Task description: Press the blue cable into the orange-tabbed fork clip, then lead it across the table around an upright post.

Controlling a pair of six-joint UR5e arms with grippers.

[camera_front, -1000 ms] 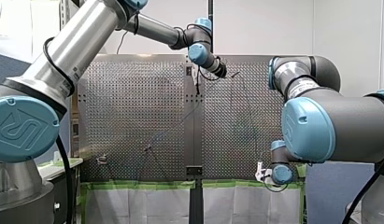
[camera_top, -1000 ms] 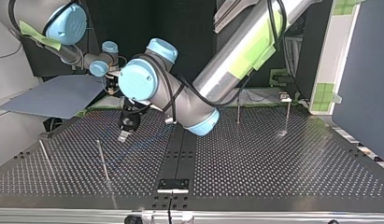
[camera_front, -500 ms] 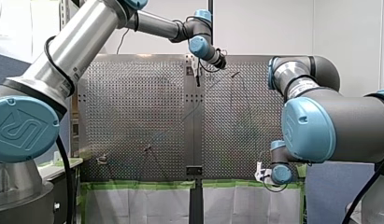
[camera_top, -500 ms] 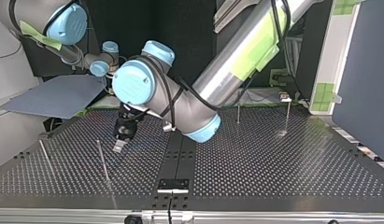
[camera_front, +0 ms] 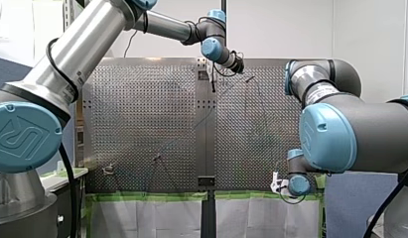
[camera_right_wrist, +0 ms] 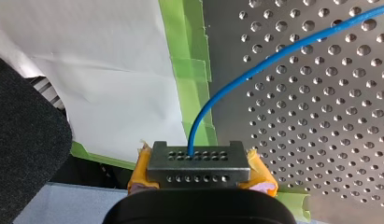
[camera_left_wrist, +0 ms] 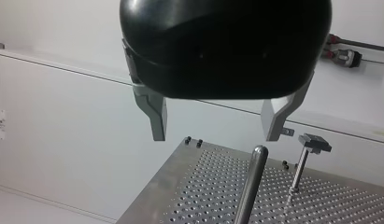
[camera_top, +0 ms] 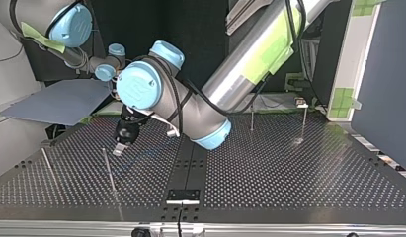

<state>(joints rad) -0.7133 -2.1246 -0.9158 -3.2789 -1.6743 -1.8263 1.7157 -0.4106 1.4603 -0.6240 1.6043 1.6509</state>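
My left jaws, spread wide and empty, hang over the far end of the desk (camera_front: pixel 142 109). An upright post (camera_left_wrist: pixel 249 186) stands just ahead, below and between the fingers (camera_left_wrist: pixel 152 112). I judge that a careless descent could knock that post or miss the thin blue cable (camera_right_wrist: pixel 292 51). My right jaws are clenched on the grey metal block that cable comes out of at the desk's near edge, and a hard pull could drag it free. The desk is perforated metal edged with green tape (camera_right_wrist: pixel 189 70), with a white wall (camera_front: pixel 281 29) behind.
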